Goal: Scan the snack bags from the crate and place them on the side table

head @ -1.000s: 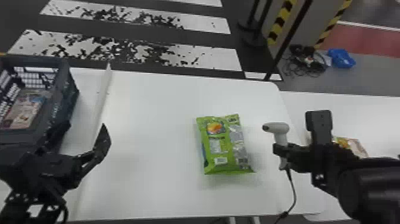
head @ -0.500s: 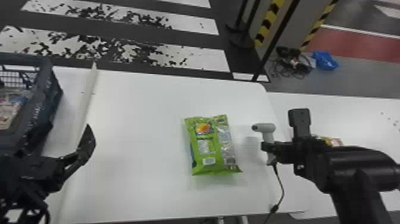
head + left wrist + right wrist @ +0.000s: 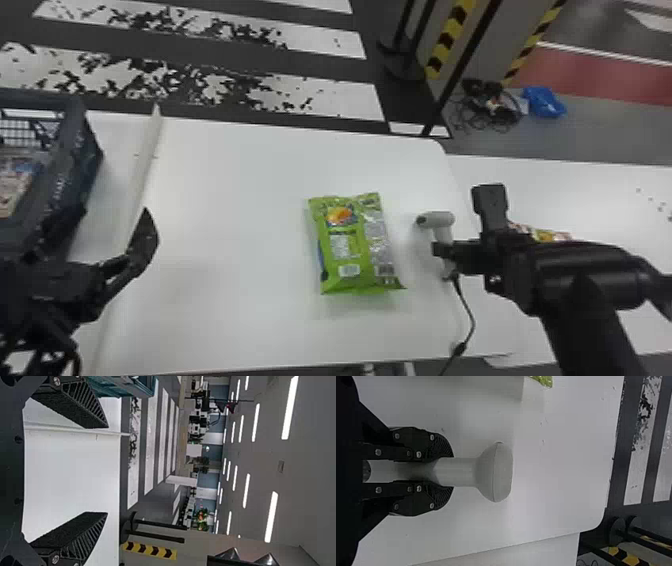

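Left gripper (image 3: 112, 227): fingers (image 3: 79, 405) spread wide over the white table (image 3: 71, 475).
Crate (image 3: 123, 386): across the ridge (image 3: 79, 430), near the table's far edge.
Floor (image 3: 123, 471): striped white, beyond that edge.
Posts (image 3: 158, 524): two, black, beside a chevron strip (image 3: 150, 550).
Ceiling (image 3: 305, 479): lit strips.

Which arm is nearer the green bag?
Right. The right end effector, gripping the scanner, is just right of the bag; the left end effector is farther off to its left, near the crate.
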Motion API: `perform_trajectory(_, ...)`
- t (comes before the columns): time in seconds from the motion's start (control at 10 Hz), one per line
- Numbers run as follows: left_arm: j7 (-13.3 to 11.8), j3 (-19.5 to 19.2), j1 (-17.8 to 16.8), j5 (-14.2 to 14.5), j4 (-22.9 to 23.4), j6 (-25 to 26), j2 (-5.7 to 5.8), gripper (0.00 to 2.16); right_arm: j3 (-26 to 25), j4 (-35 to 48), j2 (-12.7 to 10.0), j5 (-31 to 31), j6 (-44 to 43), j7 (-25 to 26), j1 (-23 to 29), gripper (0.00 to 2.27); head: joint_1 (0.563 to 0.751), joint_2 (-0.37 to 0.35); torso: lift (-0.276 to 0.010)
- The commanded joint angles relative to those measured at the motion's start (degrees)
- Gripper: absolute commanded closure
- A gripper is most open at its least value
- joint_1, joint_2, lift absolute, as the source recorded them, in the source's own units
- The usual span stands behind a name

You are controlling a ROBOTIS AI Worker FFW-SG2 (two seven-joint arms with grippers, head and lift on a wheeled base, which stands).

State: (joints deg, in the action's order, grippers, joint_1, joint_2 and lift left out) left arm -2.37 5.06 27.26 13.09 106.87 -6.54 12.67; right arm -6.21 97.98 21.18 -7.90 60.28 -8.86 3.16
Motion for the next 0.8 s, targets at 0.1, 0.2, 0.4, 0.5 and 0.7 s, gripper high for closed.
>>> perform_trajectory(0.1,0.0,0.04,-0.1,0.0,0.0,0.0,0.16,0.1,0.76,-0.95,-0.09,-0.01,-0.73,0.43,-0.08,1.72,0.695,-0.243,-0.081)
perform_trajectory(0.2,0.0,0.04,-0.1,0.0,0.0,0.0,0.16,0.1,0.76,-0.86,-0.09,-0.1,-0.91,0.87,0.01,1.02,0.695,-0.241,-0.081)
perform_trajectory(0.4,0.0,0.04,-0.19,0.0,-0.09,0.0,0.16,0.1,0.41,0.02,-0.09,-0.19,-1.26,1.31,0.89,0.11,0.695,-0.241,-0.081)
perform_trajectory(0.5,0.0,0.04,-0.1,0.0,-0.09,0.0,0.16,0.1,-0.3,1.95,-0.17,-0.36,-1.26,1.74,2.03,0.09,0.695,-0.242,-0.081)
perform_trajectory(0.7,0.0,0.04,-0.1,0.0,-0.17,0.0,-0.02,0.1,-3.28,10.21,-0.35,-2.65,-0.38,1.74,6.78,0.09,0.695,-0.244,-0.081)
